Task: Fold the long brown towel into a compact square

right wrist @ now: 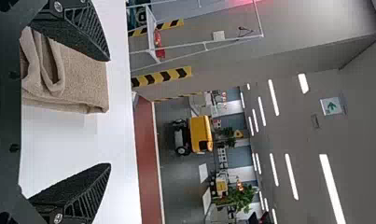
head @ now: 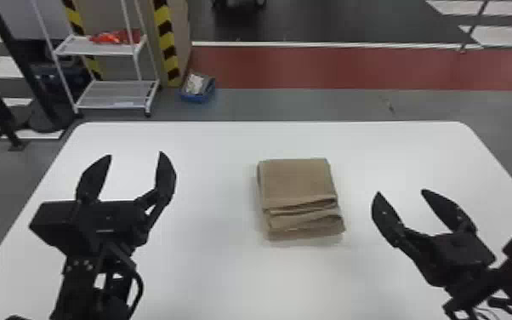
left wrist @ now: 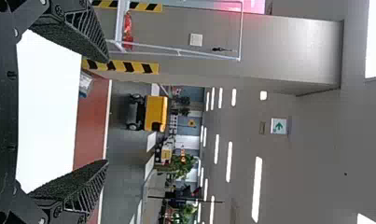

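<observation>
Two grippers over a white table [head: 208, 276], towel [head: 295, 181] lying between them. Left gripper [head: 136, 155]: fingers spread wide, nothing held, tips pointing away from the robot. Right gripper [head: 401, 191]: also wide apart and empty, its tips angled forward and inward, to the towel's side.

Towel: brown, folded into a small, thick, squarish stack, flat on the table. From the left gripper it lies to the right, well apart; from the right gripper, to the left and nearer, touching neither. Side toward the robot shows several layered folds, the lower ones sticking out past the top panel. Top panel looks fairly smooth. From the right wrist, I see loops of the layers beyond one ribbed finger.

Beyond the left gripper, past the table's far edge: a white rack [head: 117, 94] with something red [head: 115, 37] on its upper shelf, a blue bin [head: 198, 97] on the floor beside it.
</observation>
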You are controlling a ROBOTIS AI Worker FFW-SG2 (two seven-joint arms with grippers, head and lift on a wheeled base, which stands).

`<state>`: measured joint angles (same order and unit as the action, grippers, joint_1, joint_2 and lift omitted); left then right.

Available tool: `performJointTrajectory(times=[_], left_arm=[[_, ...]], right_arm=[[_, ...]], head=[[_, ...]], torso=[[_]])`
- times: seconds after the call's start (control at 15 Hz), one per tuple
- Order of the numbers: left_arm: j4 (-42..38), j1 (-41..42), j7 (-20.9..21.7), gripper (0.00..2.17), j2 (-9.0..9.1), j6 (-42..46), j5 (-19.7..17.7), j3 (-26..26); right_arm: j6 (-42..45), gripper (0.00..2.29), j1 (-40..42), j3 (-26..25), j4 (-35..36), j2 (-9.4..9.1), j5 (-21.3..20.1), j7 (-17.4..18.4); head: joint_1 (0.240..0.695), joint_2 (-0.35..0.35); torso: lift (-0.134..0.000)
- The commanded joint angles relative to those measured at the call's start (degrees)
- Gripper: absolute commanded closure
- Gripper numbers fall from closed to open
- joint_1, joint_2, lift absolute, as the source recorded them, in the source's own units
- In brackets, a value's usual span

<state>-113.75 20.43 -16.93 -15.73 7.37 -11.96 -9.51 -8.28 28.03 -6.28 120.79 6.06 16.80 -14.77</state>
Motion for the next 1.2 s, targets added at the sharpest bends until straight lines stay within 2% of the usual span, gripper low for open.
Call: performJointTrajectory(times=[0.0,0.47,1.13], left_arm=[[-0.3,0.3,0.0,0.14,0.00,0.0,-0.1,0.9],[-0.9,0.4,0.0,0.14,-0.44,0.0,-0.4,2.4],[-1.0,0.5,0.2,0.14,-2.11,-0.1,-2.4,4.1]], right_arm=[[0.1,0.08,0.4,-0.5,0.1,0.09,0.7,-0.3],[-0.1,0.08,-0.9,0.4,0.0,-0.26,0.0,-0.3],[0.1,0.08,-1.1,3.7,0.1,-0.17,-2.0,0.0]], head=[[0.695,0.001],[0.695,0.028],[0.695,0.071]], torso=[[-0.120],[-0.120],[-0.120]])
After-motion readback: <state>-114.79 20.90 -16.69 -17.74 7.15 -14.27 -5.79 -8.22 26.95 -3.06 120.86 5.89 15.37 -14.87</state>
